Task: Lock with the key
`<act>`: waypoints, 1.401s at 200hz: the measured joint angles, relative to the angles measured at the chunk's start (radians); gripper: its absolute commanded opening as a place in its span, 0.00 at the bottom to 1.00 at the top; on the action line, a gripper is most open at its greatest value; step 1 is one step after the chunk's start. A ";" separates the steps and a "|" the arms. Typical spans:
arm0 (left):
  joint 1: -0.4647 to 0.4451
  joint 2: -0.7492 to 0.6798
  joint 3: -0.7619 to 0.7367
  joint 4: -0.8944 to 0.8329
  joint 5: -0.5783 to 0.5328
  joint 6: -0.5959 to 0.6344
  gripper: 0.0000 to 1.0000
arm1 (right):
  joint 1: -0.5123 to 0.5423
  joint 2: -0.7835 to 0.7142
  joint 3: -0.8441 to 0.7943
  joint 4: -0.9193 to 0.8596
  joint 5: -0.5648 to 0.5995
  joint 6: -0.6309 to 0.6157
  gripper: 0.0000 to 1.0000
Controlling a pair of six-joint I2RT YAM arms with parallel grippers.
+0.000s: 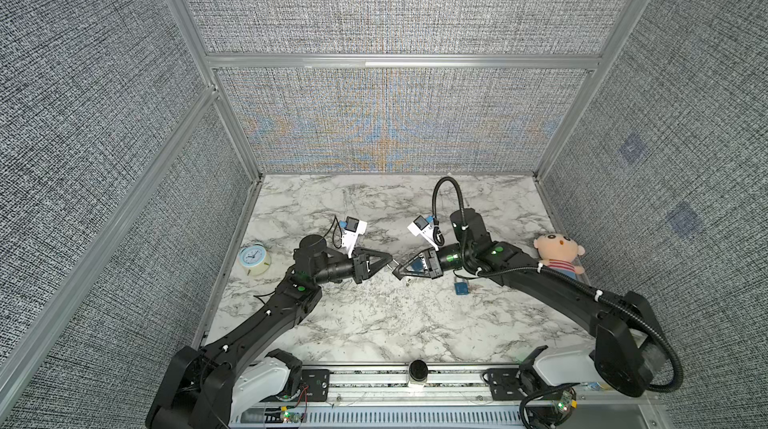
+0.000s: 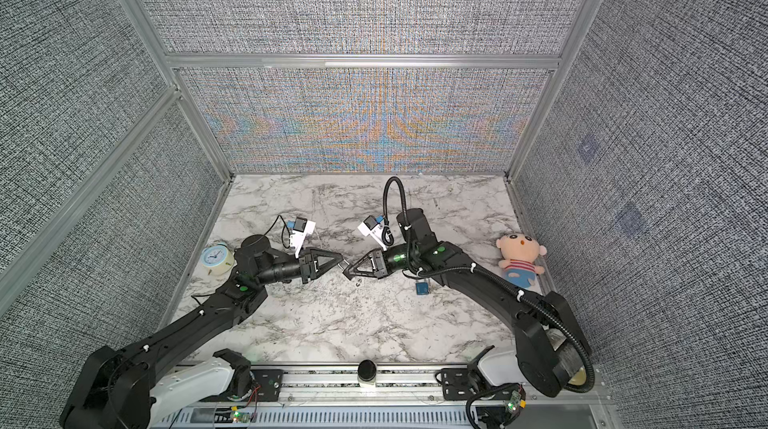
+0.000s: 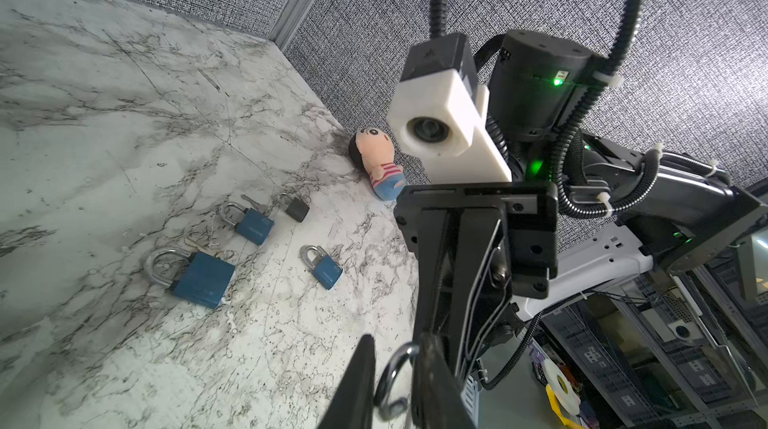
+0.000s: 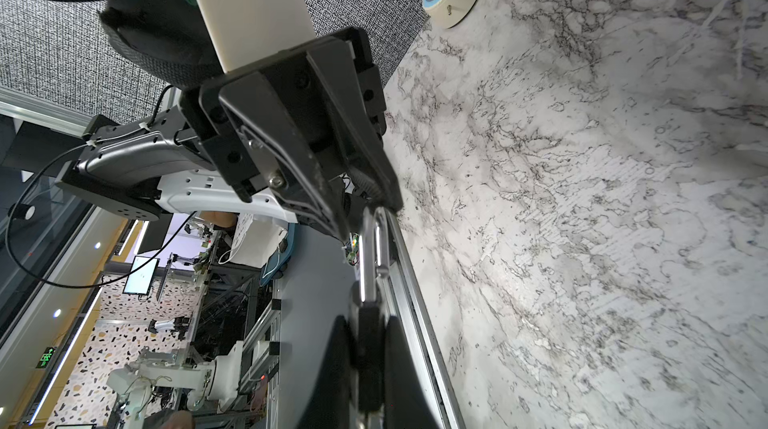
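A small dark padlock (image 4: 368, 358) with a silver shackle (image 4: 375, 240) hangs in the air between my two grippers, above the middle of the marble table (image 1: 374, 323). My right gripper (image 4: 366, 323) is shut on its body. My left gripper (image 3: 397, 348) is closing over the shackle loop (image 3: 390, 381), fingertip to fingertip with the right one in both top views (image 1: 390, 259) (image 2: 345, 273). A small metal piece (image 1: 409, 280), perhaps the key, shows just under the right gripper's tip; I cannot tell. Loose keys (image 3: 252, 201) lie beside the padlocks on the table.
In the left wrist view, three blue padlocks (image 3: 203, 279) (image 3: 253, 227) (image 3: 326, 269) and a dark one (image 3: 297, 208) lie on the table under the right arm. A doll (image 1: 559, 256) lies at the right wall. A small clock (image 1: 254, 259) stands at the left edge.
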 measured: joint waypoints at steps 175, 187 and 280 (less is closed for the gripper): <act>0.001 0.031 -0.016 0.060 0.026 0.005 0.00 | -0.001 -0.027 -0.035 0.043 0.005 0.079 0.00; 0.000 0.033 -0.022 0.060 0.029 0.005 0.00 | -0.001 -0.029 -0.051 0.061 -0.007 0.097 0.00; 0.001 0.025 -0.040 0.092 0.030 0.016 0.00 | -0.002 -0.030 -0.097 0.186 -0.044 0.208 0.00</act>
